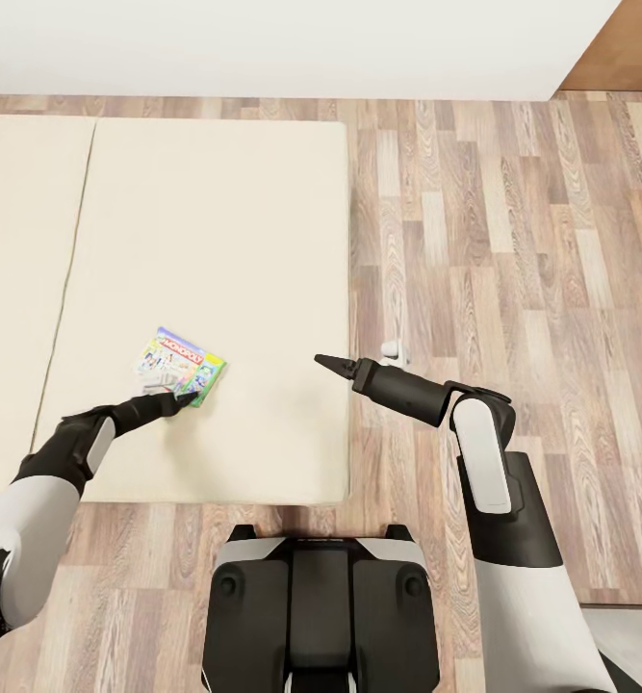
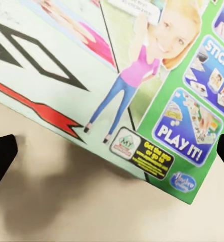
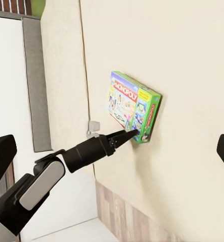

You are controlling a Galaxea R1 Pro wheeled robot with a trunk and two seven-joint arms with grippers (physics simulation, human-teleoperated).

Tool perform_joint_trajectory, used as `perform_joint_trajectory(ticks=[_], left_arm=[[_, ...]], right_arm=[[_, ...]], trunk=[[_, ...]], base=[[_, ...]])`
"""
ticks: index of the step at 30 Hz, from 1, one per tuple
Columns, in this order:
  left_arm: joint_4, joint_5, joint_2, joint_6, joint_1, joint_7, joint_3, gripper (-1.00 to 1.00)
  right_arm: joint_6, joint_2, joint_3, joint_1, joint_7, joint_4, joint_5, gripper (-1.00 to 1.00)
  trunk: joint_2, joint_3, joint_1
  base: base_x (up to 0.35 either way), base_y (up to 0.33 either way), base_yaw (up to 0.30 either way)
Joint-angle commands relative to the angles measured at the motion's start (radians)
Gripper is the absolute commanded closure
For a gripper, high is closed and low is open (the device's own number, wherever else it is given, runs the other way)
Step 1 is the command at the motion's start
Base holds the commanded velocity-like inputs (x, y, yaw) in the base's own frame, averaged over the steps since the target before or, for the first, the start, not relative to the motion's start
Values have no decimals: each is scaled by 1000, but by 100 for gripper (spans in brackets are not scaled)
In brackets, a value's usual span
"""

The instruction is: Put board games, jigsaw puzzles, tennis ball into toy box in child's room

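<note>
Monopoly box lies on bed, unlifted; left gripper, jaws wide, at its edge; early stage.

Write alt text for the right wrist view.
The left arm's tool reaches to the near edge of a green Monopoly box lying flat on the beige bed. Wood floor borders the mattress.

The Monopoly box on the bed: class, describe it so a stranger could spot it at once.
Find the wide beige mattress beside the wood-plank floor. Near its front edge lies one flat rectangular green-and-white printed box, at the tip of the left gripper. It is the only colourful thing on the plain mattress.
</note>
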Motion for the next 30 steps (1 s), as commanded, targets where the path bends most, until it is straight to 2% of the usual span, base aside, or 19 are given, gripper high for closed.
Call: perform_joint_trajectory(ticks=[1, 7, 13, 18, 24, 30], left_arm=[[-2, -2, 0, 8, 0, 0, 6, -100], [-4, 1, 12, 7, -1, 62, 8, -100], [-6, 4, 28, 1, -17, 81, 10, -100], [-6, 5, 29, -6, -25, 93, 10, -100], [-6, 8, 28, -7, -28, 158, 10, -100], [-5, 9, 23, -5, -29, 186, 10, -100]], right_arm=[[4, 1, -1, -1, 10, 0, 10, -100], [4, 1, -2, -1, 10, 0, 13, -100], [4, 1, -2, -1, 10, 0, 12, -100], [2, 1, -1, -1, 10, 0, 12, -100], [-23, 1, -1, -1, 10, 0, 10, -100], [-32, 1, 0, -1, 10, 1, 9, -100]], trunk=[[-2, -1, 1], [-2, -1, 1], [-2, -1, 1], [-2, -1, 1], [-2, -1, 1], [-2, -1, 1]], base=[[0, 0, 0], [0, 0, 0], [0, 0, 0], [0, 0, 0], [0, 0, 0], [0, 0, 0]])
